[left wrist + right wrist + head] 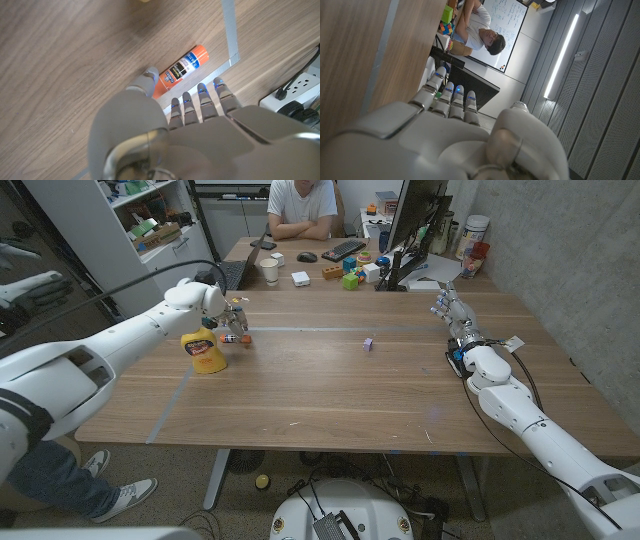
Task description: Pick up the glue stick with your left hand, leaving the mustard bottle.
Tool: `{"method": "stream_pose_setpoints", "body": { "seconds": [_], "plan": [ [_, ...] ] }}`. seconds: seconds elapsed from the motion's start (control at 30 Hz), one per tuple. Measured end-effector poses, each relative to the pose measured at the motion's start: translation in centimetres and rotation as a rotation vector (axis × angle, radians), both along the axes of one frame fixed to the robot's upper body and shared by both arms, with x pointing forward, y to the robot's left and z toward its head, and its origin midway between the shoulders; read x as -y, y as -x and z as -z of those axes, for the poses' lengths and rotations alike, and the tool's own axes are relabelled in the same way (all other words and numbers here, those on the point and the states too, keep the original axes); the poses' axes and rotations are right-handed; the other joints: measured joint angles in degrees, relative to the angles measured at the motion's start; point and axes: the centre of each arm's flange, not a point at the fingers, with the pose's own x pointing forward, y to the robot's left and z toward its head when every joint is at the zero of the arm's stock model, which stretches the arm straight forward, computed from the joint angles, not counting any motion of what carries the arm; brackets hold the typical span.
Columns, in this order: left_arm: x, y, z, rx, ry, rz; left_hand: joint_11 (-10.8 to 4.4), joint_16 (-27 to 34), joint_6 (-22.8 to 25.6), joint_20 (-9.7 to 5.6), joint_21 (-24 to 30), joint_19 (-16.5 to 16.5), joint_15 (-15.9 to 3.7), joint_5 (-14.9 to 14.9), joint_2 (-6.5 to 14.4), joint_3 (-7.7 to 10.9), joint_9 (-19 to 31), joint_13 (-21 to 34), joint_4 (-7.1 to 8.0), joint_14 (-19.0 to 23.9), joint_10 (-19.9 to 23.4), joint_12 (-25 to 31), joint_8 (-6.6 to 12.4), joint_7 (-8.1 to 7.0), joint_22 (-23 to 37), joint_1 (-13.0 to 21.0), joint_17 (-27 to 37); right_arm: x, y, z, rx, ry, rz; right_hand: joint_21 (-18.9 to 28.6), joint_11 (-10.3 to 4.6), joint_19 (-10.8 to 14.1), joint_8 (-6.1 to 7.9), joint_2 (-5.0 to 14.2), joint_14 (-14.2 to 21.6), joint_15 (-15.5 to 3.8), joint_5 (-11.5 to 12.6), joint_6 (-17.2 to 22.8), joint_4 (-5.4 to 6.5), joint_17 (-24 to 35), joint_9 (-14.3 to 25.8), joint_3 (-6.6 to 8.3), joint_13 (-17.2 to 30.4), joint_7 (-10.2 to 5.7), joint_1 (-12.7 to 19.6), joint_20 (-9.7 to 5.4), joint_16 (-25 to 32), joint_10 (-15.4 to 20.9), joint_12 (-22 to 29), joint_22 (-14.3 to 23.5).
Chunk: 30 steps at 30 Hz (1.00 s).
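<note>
Two hands show: the left hand (187, 135) hovers with fingers (202, 100) spread and empty over the orange glue stick (177, 71), which lies on the table (65, 75) just past the fingertips, thumb tip at its side, white label unreadable, beside the yellow mustard bottle (205, 352), while the right hand (450, 310) stands apart, fingers extended, holding nothing.

Hidden and unclear from my station

My left hand (165, 135) covers the orange glue stick's (181, 70) near end; contact unclear.
</note>
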Motion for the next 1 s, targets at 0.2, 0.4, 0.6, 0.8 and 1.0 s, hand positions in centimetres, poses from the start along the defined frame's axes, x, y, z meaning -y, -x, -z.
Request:
{"method": "stream_pose_setpoints", "body": {
  "seconds": [0.2,0.4,0.6,0.8,1.0],
  "plan": [
    [0.2,-0.3,0.2,-0.009,0.0,-0.001,0.0,0.0,0.2,0.0,0.0,0.0,0.0,0.0,0.0,-0.4,0.0,0.0,0.06,0.0,0.0,0.0,0.0,-0.21,0.0,0.0,0.0,0.2,-0.1,0.1,-0.003,-0.002,0.0,0.0,0.0,0.0,0.0,0.26,0.31,-0.32,0.0,0.0,0.0,0.0,0.0,0.0,0.0,0.0,-0.5,0.0,0.0,0.0,0.0,0.0],
    [0.5,-0.4,0.4,-0.015,-0.003,0.0,0.0,0.0,0.2,0.0,-0.29,0.0,0.0,0.0,0.05,-0.4,0.0,0.0,0.06,0.0,0.0,0.0,0.0,-0.21,0.0,0.05,0.0,0.3,-0.3,0.2,-0.005,-0.005,0.0,0.0,0.0,0.01,0.0,0.26,0.31,-0.31,0.0,0.0,0.0,0.0,0.0,0.0,0.0,0.0,-0.5,0.01,0.0,0.0,0.0,0.0],
    [0.6,-0.5,0.6,-0.018,-0.005,-0.002,-0.03,0.0,0.71,0.0,-0.29,0.0,0.2,0.0,0.23,-0.81,0.0,-0.01,0.14,0.2,0.03,0.05,0.0,-0.11,0.13,0.22,0.0,0.4,-0.4,0.2,-0.006,-0.008,-0.001,0.0,0.0,0.21,0.0,0.26,0.31,-0.31,0.0,0.0,0.0,-0.01,0.0,0.0,0.0,0.0,-0.49,0.21,0.0,0.0,0.0,0.0],
    [0.8,-0.5,0.8,-0.015,-0.015,-0.004,-0.31,0.0,0.92,0.0,-0.29,0.0,0.2,0.0,0.23,-0.91,0.0,-0.01,0.04,0.2,0.32,0.26,0.0,-0.32,0.13,0.22,0.0,0.5,-0.4,0.4,-0.006,-0.013,-0.001,0.0,0.0,0.21,0.0,0.26,0.31,-0.31,0.0,0.0,0.0,-0.01,0.0,0.0,0.0,0.0,-0.49,0.21,0.0,0.0,0.0,0.0],
    [0.9,-0.5,1.1,-0.007,-0.039,-0.007,-0.31,0.42,1.24,-0.3,-0.28,0.3,0.38,0.0,0.46,-0.99,0.0,0.28,0.03,0.38,0.32,0.26,-0.04,0.0,0.13,0.45,0.0,0.5,-0.5,0.5,-0.004,-0.017,-0.001,0.0,0.0,0.21,0.0,0.26,0.31,-0.31,0.0,-0.01,0.0,-0.01,0.0,0.0,0.0,0.01,-0.49,0.21,0.0,0.0,0.0,0.0]
  ]
}}
